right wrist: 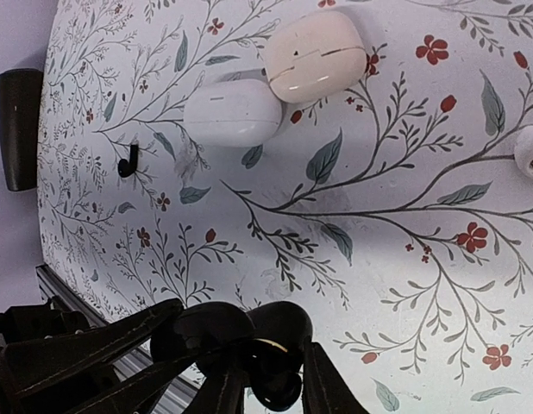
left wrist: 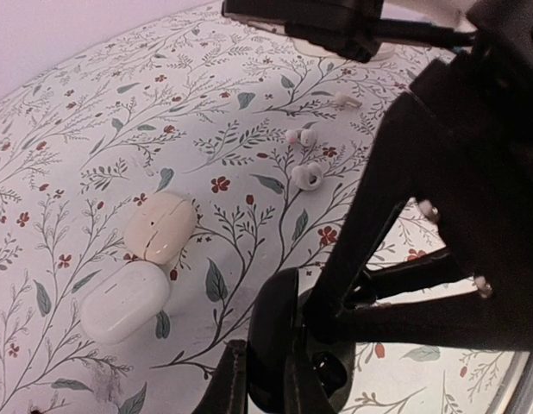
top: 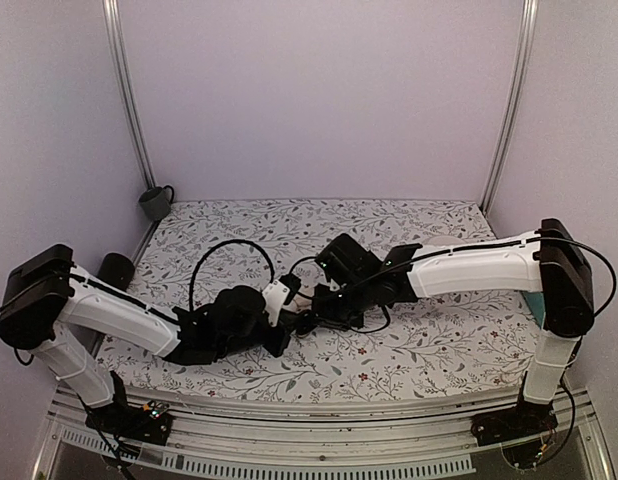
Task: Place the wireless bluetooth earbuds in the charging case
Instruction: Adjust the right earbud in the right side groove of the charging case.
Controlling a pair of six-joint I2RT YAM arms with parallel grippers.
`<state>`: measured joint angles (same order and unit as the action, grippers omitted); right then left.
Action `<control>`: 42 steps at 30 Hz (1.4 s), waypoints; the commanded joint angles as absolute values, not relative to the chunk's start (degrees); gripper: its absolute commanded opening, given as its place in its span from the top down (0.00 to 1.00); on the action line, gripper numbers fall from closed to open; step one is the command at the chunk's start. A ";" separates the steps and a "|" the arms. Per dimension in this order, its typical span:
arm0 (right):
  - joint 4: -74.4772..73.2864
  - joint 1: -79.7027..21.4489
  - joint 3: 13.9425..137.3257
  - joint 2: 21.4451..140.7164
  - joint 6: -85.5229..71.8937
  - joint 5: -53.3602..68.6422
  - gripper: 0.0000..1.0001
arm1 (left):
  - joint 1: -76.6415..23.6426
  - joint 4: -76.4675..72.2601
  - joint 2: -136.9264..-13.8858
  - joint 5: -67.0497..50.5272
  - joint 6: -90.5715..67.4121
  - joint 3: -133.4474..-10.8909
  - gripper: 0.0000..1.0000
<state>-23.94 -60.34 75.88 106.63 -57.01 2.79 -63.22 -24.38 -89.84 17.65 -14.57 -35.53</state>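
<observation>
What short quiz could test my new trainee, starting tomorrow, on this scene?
1. True or false: the cream case and the white case beside it lie open.
2. What small black thing lies loose on the cloth in the right wrist view?
3. The left gripper is shut on: A the black charging case; B a spoon; C the cream case.
Key: 1 false; 2 a black earbud; 3 A.

You are working in a lab robot booth: plain lilac walls (top: 319, 90) and aluminium corner rails (top: 129, 100) are enclosing the floral-printed tabletop (top: 439, 350).
</observation>
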 commanded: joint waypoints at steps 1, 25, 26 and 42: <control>-20.22 -60.60 74.71 106.36 -59.67 6.80 0.73 | -63.79 -28.65 -91.02 18.59 -16.18 -37.35 1.00; -18.89 -60.20 74.17 104.97 -62.44 8.10 0.91 | -63.80 -30.76 -93.58 18.17 -18.18 -37.53 1.00; -18.56 -60.02 74.18 104.87 -62.48 8.48 0.89 | -63.74 -30.95 -93.68 18.31 -18.01 -37.60 1.00; -5.80 -56.99 67.71 104.19 -68.40 18.44 0.82 | -63.93 -35.73 -96.92 20.74 -17.05 -37.27 1.00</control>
<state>-13.96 -56.27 68.79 106.26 -65.76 11.77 -63.22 -29.98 -95.66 20.27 -17.12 -35.81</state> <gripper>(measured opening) 0.181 0.112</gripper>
